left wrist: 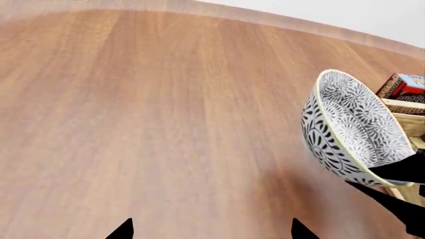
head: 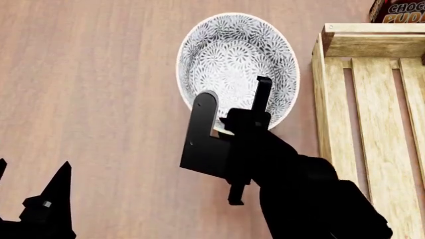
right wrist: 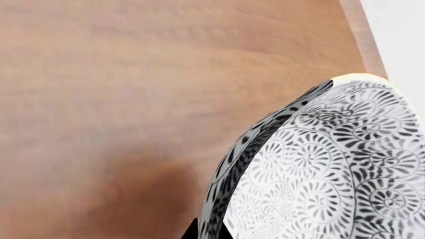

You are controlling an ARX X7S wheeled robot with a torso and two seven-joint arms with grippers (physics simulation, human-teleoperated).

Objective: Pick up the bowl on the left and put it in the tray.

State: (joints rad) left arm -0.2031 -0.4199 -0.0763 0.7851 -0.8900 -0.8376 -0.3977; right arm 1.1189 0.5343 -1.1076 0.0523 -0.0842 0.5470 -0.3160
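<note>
The bowl (head: 236, 59), white with a dense dark floral pattern, is held tilted above the wooden table, just left of the tray (head: 371, 99). My right gripper (head: 234, 89) is shut on the bowl's near rim, with one finger outside the wall and one inside. In the left wrist view the bowl (left wrist: 352, 129) hangs on its side with the tray (left wrist: 415, 124) behind it. The lower right of the right wrist view is filled by the bowl (right wrist: 319, 169). My left gripper (head: 33, 172) is open and holds nothing, low at the near left, well apart from the bowl. Its two fingertips (left wrist: 123, 230) stand wide apart.
A chocolate pudding box (head: 398, 11) stands at the tray's far end, also seen as the box (left wrist: 401, 85) from the left wrist. The brown wooden table (head: 99, 74) stretches left of the bowl, and its far edge (left wrist: 279, 22) shows in the left wrist view.
</note>
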